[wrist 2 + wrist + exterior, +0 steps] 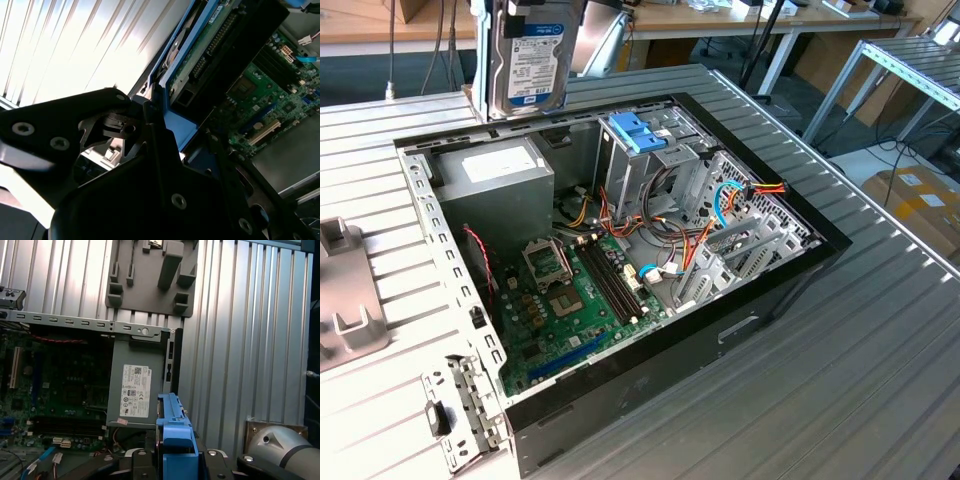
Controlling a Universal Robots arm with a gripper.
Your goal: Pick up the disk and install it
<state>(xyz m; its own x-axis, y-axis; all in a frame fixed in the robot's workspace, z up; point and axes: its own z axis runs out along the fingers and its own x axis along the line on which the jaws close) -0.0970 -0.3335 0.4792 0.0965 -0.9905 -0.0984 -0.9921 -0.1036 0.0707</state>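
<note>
It was a lab or workshop: an opened computer case (720, 330) on a ribbed metal counter (800, 400), workbenches (720, 18) at twelve o'clock, cardboard boxes (910, 200) at three.

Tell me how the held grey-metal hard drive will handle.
The grey-metal hard drive looks stiff and probably heavy for its size: a solid metal slab. Its exposed circuit board suggests fragility. The light-blue plastic bracket may flex slightly.

3 cameras: 1 off the arm, 2 at its wrist.
The exterior view looks down at a slant, from mid-distance, on the whole open case (670, 372). Both wrist views sit close against the disk (174, 439) (210, 36), facing down into the case; all 3 share the motherboard (570, 310) (260, 90) (60, 385).
</note>
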